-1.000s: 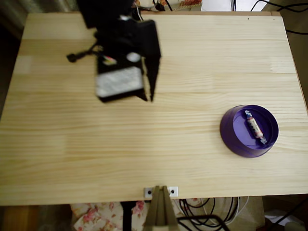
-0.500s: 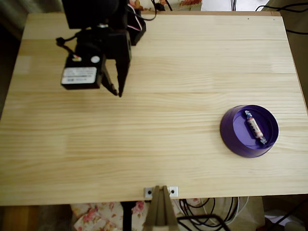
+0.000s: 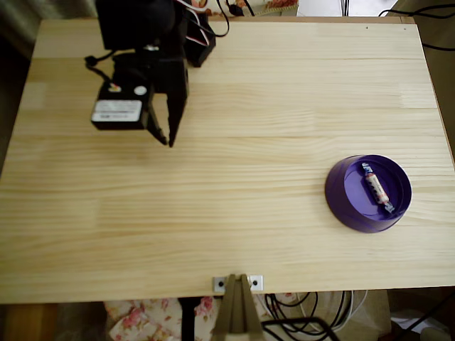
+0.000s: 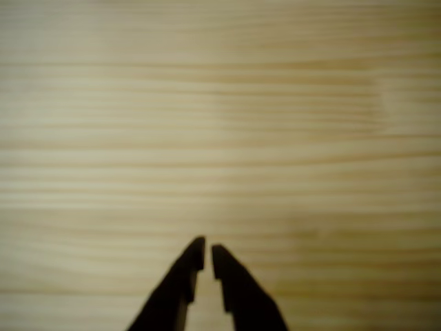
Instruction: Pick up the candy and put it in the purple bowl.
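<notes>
Overhead view first, working from the left: the black gripper hangs over the far left of the wooden table, fingers pointing toward the near edge, with nothing under or beside it but bare planks. Its jaws are nearly closed, and the wrist view bears that out, with the gripper showing just a thin sliver of wood grain between the two dark tips and nothing held in them. That picture is soft, so whether the tips quite meet lower down I cannot say.

Moving right across a broad stretch of empty board, the purple bowl sits near the right edge, well apart from the arm. The candy lies inside it on the flat floor, right of centre, its length running roughly far to near. Judged by how things lie, the task looks finished.

The sweet should be very light, firm in the middle under a slick, crinkly wrapper with limp twisted ends. Any fresh grasp is best taken across the thick middle, not the twists, which would likely slip or flatten.
</notes>
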